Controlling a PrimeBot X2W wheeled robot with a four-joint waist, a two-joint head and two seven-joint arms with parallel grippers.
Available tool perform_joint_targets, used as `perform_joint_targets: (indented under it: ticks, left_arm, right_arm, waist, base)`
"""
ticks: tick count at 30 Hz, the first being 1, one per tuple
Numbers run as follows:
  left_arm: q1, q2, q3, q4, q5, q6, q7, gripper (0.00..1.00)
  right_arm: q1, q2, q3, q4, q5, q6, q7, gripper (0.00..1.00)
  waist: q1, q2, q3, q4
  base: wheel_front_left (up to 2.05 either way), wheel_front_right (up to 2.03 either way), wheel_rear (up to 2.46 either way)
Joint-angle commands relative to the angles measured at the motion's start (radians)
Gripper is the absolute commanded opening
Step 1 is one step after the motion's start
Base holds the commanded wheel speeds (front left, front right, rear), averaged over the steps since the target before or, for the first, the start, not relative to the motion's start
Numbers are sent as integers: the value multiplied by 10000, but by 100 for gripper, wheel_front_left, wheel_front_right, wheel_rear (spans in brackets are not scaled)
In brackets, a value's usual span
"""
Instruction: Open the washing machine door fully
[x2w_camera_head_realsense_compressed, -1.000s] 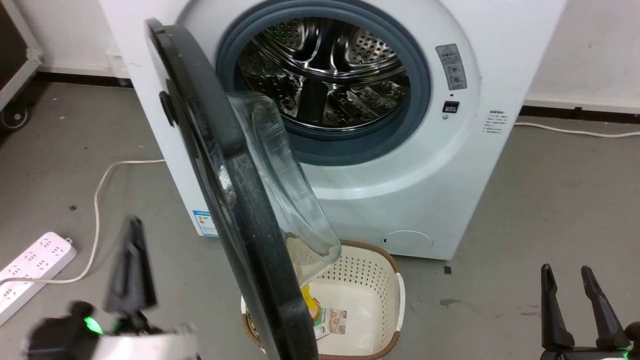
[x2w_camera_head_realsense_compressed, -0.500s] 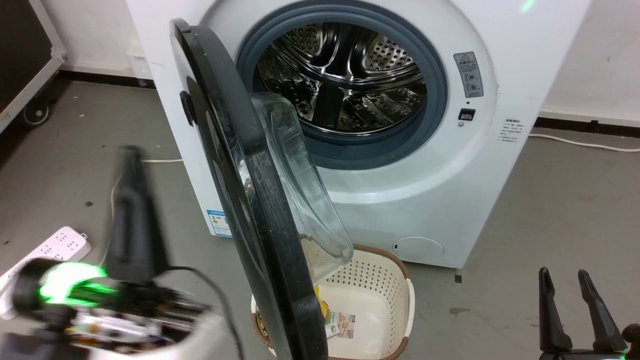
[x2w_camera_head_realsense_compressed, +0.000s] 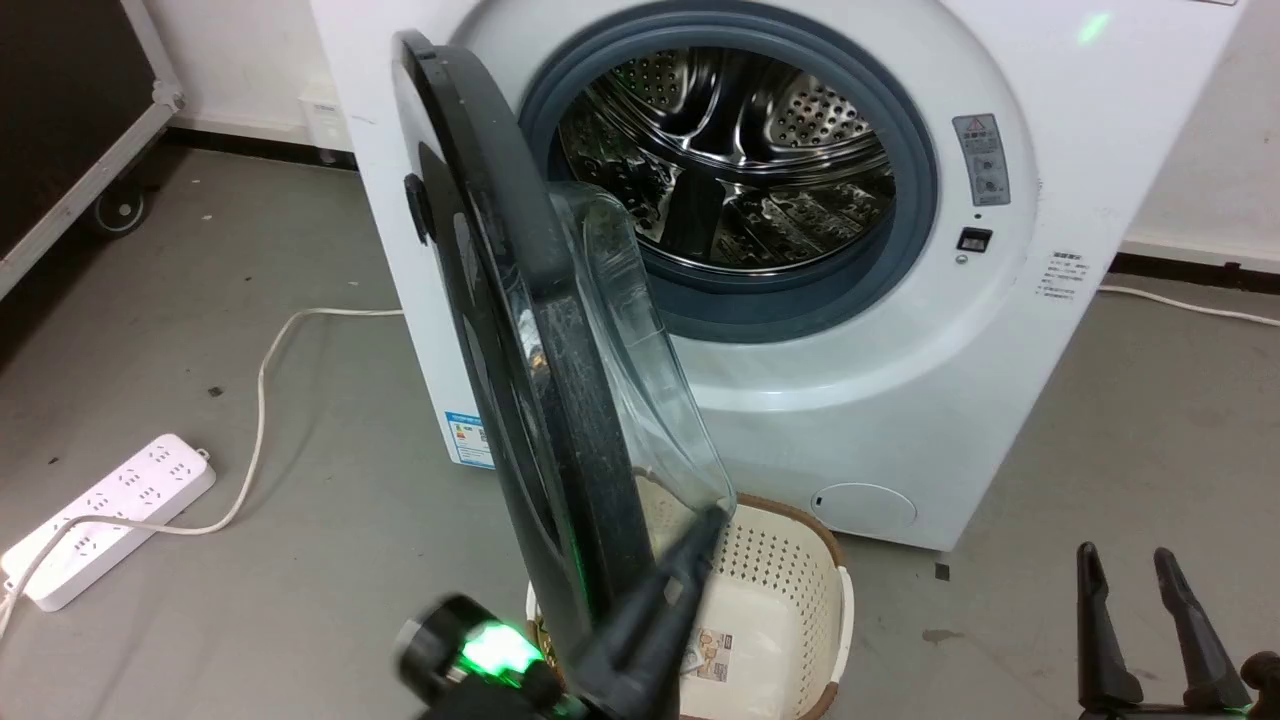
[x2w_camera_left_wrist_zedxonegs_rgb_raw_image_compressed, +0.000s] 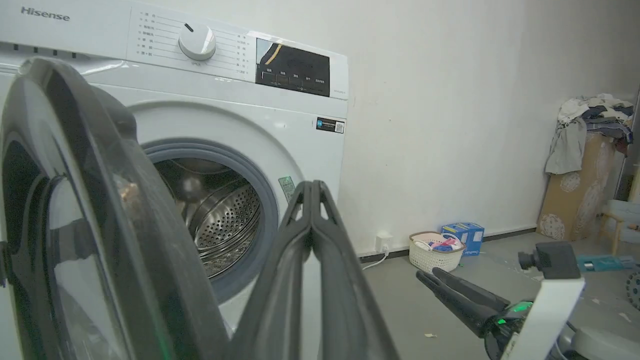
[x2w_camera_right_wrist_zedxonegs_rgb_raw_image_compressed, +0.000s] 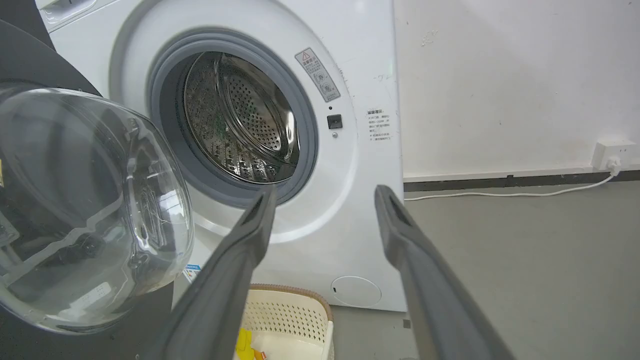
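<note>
the washing machine (x2w_camera_head_realsense_compressed: 850, 400) stands on the floor (x2w_camera_head_realsense_compressed: 1120, 420) with its back to the wall, its steel drum (x2w_camera_head_realsense_compressed: 740, 160) open to view. its door (x2w_camera_head_realsense_compressed: 530, 330), hinged at the machine's left edge, stands out about square to the front, edge-on in the head view, with the glass bowl (x2w_camera_head_realsense_compressed: 650, 380) facing the robot's right. so the task looks about half done: the latch is free and the door is well clear of the opening, but it is not yet folded back towards the machine's left side. that last part of the swing is left.

a cream basket (x2w_camera_head_realsense_compressed: 800, 600) sits on the floor just before the machine's lower front edge, under the door's free end.

the left fingers (x2w_camera_head_realsense_compressed: 700, 540) are pressed together and hold nothing. their tips sit at the door's lower rim on the bowl side, where a push leftward would carry it on. whether they touch the rim i cannot tell. the right fingers (x2w_camera_head_realsense_compressed: 1097, 620) are spread apart and empty, low at the robot's right, well apart from the door.
</note>
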Motion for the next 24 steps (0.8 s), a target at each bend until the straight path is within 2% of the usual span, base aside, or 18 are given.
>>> perform_joint_targets:
  ticks: [1,5,10,17,24]
  left_arm:
    - [117,100,-185,132,-71,-53,81,0]
    - [263,280,-713,859,-218,-79,492,0]
    - [509,354,-839,2037,-377,56,1203,0]
    - [449,288,-494,2790,-197,687,1078,0]
    - [418,345,-446,2901,-274,750,1027,0]
  right_arm:
    - [6,31,19,37,36,10,-43,100]
    - [-13,31,47,77,47,10,-43,100]
    - [-20,31,71,103,67,10,-43,100]
    - [-5,32,81,119,102,10,-43,100]
    - [81,32,61,207,147,10,-43,100]
  waist:
    - [0,-1,-17,31]
    - [0,-1,-19,106]
    - [0,-1,2,181]
    - [0,-1,56,418]
    - [0,-1,25,1220]
  base:
    - [0,0,0]
    - [0,0,0]
    - [0,0,0]
    - [0,0,0]
    - [0,0,0]
